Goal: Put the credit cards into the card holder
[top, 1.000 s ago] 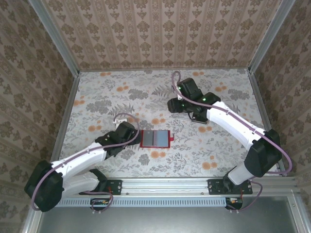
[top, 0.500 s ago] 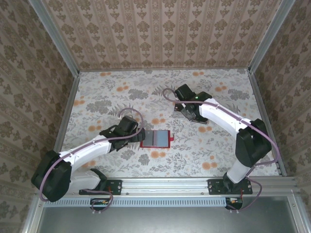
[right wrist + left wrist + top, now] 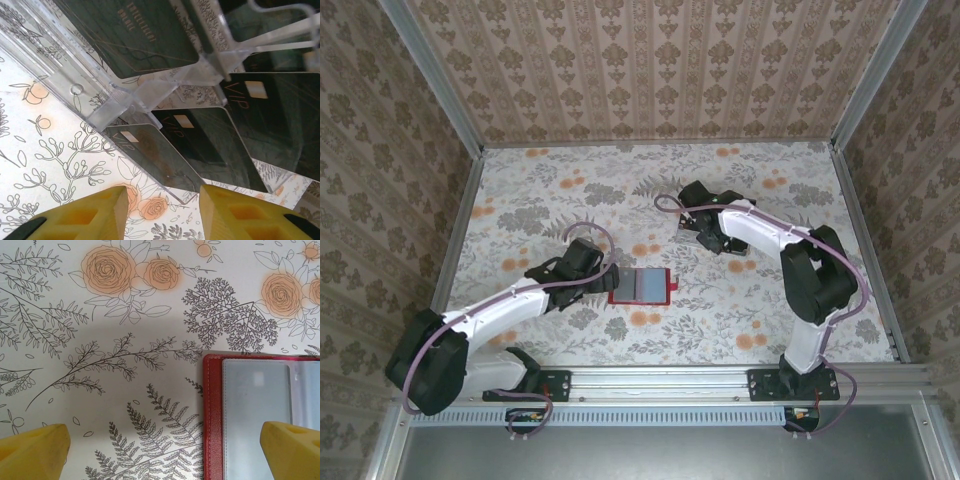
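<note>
The card holder (image 3: pixel 640 286) lies open and flat on the floral table, red outside with grey clear pockets (image 3: pixel 255 405) inside. My left gripper (image 3: pixel 162 450) hangs wide open over its left edge, one finger (image 3: pixel 292 447) above the pocket and the other over bare table. Several black credit cards (image 3: pixel 210 135) marked VIP lean in a clear plastic stand (image 3: pixel 125 97). My right gripper (image 3: pixel 162 212) points down just in front of the lowest card (image 3: pixel 155 155), open, with nothing between its fingers. In the top view the right gripper (image 3: pixel 705 230) sits at centre right.
Patterned walls with metal corner posts (image 3: pixel 455 100) enclose the table on three sides. A metal rail (image 3: pixel 660 380) with the arm bases runs along the near edge. Bare floral table lies between holder and card stand.
The right arm has folded in, bringing its gripper lower onto the card stand with the jaws narrowing. The left gripper shifted slightly and stays wide open at the holder.
</note>
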`<control>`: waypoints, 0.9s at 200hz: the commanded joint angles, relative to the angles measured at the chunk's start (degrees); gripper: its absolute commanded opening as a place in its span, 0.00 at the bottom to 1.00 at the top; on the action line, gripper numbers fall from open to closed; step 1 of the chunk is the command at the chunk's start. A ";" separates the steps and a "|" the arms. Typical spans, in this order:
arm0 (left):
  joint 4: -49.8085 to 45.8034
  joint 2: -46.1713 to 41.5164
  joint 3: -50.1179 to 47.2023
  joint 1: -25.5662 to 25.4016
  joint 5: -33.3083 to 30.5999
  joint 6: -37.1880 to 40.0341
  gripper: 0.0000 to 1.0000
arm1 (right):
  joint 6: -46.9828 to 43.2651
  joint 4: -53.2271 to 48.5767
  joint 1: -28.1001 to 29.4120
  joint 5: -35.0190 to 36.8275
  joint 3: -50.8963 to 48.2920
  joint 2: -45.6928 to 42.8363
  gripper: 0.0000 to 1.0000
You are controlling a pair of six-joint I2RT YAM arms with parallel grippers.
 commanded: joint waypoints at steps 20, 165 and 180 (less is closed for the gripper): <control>1.13 0.99 0.14 0.48 0.82 1.11 1.00 | -1.26 0.07 -1.36 2.48 -0.71 2.22 0.43; 3.04 2.45 -0.05 0.77 1.63 0.74 1.00 | -0.02 -2.16 -2.08 -0.29 -0.35 3.37 0.32; 3.06 2.45 -0.03 0.76 1.67 0.75 1.00 | 1.05 -2.49 -1.84 -1.07 -0.01 1.90 0.36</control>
